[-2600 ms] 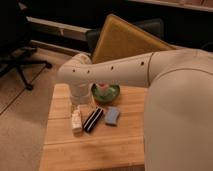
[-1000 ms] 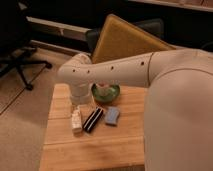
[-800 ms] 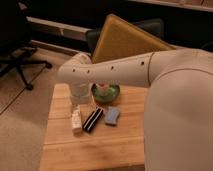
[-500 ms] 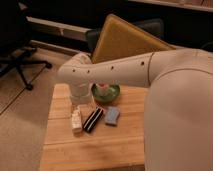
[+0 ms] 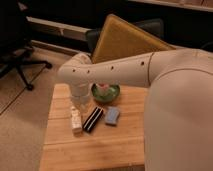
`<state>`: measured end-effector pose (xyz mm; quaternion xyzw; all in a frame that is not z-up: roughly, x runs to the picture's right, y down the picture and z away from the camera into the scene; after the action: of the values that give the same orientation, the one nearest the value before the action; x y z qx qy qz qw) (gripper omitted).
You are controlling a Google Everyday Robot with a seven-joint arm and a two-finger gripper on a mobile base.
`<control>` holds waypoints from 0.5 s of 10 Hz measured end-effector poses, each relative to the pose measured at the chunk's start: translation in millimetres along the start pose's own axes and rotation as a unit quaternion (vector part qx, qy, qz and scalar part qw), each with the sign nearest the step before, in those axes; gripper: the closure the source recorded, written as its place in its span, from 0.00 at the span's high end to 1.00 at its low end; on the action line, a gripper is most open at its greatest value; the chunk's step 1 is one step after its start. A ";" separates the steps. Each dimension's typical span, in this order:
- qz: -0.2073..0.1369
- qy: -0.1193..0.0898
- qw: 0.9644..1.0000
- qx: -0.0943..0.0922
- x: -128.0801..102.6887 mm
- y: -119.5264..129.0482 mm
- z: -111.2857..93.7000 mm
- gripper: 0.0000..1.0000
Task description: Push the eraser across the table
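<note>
The eraser [image 5: 93, 119], a flat black bar with a pale stripe, lies on the light wooden plank table [image 5: 100, 150] near its middle, angled slightly. My white arm reaches in from the right. My gripper [image 5: 81, 99] hangs down from the wrist over the table's left part. It is just behind and left of the eraser's far end and above a small white bottle [image 5: 75, 120]. It does not touch the eraser.
A light-blue block [image 5: 112, 115] lies just right of the eraser. A green bowl [image 5: 105, 92] with something pink in it stands behind them. A mustard-cushioned chair [image 5: 125, 40] stands behind the table. A black office chair's base [image 5: 20, 70] is on the floor to the left.
</note>
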<state>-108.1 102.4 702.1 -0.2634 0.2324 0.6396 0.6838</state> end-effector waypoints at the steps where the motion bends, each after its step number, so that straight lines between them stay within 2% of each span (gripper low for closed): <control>1: 0.001 -0.001 1.000 0.000 -0.3 -0.6 0.0 0.00; 3: 0.013 -0.014 1.000 -0.012 -9.6 -12.7 7.4 0.00; 5: 0.038 -0.022 0.999 -0.014 -18.0 -41.1 21.6 0.00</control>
<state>-68.9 101.3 732.7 -0.2499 0.2185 0.6735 0.6604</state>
